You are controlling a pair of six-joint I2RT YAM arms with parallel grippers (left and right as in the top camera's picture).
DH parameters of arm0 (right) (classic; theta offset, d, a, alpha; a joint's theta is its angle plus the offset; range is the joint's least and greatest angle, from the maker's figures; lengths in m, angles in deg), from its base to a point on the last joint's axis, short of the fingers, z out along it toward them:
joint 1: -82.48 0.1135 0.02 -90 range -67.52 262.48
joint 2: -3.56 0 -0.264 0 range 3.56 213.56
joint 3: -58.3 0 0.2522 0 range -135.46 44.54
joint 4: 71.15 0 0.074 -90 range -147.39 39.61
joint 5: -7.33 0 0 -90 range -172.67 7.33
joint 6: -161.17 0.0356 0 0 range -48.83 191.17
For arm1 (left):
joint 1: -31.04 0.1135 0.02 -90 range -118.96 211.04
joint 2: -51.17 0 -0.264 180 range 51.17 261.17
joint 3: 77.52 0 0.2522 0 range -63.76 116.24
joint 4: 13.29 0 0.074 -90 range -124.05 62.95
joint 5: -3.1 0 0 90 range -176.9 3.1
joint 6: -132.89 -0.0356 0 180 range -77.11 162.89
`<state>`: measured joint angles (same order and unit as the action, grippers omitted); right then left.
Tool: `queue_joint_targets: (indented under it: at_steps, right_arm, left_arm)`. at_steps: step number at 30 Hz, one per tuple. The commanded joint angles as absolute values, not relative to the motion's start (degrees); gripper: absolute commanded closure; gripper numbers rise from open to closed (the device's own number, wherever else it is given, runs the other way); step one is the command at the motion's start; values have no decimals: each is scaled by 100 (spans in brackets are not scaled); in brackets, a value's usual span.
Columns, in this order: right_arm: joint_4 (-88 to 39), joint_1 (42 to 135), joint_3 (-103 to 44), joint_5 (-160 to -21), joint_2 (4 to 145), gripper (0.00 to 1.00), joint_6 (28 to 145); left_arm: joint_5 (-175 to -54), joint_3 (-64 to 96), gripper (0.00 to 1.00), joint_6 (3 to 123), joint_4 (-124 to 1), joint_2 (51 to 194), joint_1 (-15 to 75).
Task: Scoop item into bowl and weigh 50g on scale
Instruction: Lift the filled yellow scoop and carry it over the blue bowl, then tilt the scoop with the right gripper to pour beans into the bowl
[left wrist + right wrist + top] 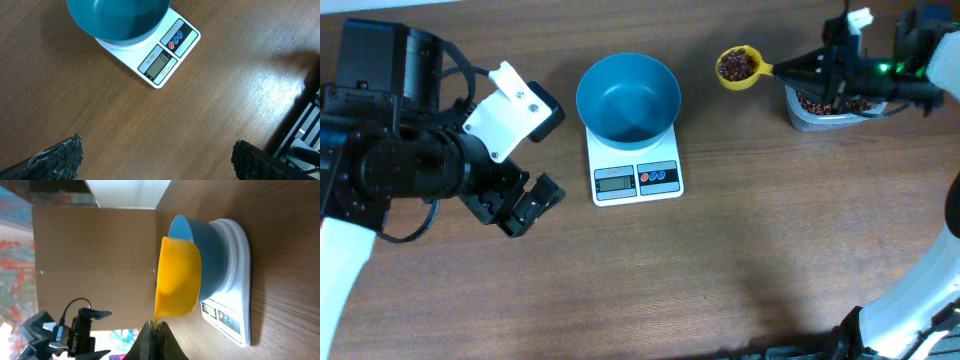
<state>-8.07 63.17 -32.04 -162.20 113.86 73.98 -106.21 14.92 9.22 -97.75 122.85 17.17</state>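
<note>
The teal bowl point(628, 97) sits on the white scale point(636, 178) at the table's middle back. It looks empty from overhead. My right gripper point(788, 70) is shut on the handle of a yellow scoop point(739, 67) filled with dark red-brown beans, held in the air to the right of the bowl. In the right wrist view the scoop point(177, 277) hangs in front of the bowl point(212, 260) and scale point(237, 280), its handle pinched in my gripper point(156, 326). My left gripper point(545, 155) stands open and empty left of the scale point(160, 52).
A clear plastic tub point(830, 108) holding more beans stands at the back right, under my right arm. A cardboard panel point(95, 265) stands behind the table in the right wrist view.
</note>
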Motion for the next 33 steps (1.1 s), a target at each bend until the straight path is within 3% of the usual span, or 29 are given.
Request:
queue_joint_targets:
  at_steps: [1, 12, 17, 28, 33]
  right_arm:
    - [-997, 6645, -3158, -16567, 11180, 96, 7485]
    - [-4400, 7854, -3167, -16506, 11180, 96, 10008]
    - [-4636, 8179, -3164, -16150, 11180, 96, 10014]
    - [-4649, 8328, -3164, -15988, 11183, 96, 7549]
    - [-4649, 8328, -3164, -15319, 11183, 96, 7411]
  left_arm:
    - [-10706, 1481, 1, 813, -9779, 12265, 1704]
    - [-10706, 1481, 1, 813, -9779, 12265, 1704]
    - [-10706, 1481, 1, 813, -9779, 12265, 1704]
    - [-10706, 1481, 1, 813, -9779, 12265, 1704]
    - [-10706, 1481, 1, 813, -9779, 12265, 1704]
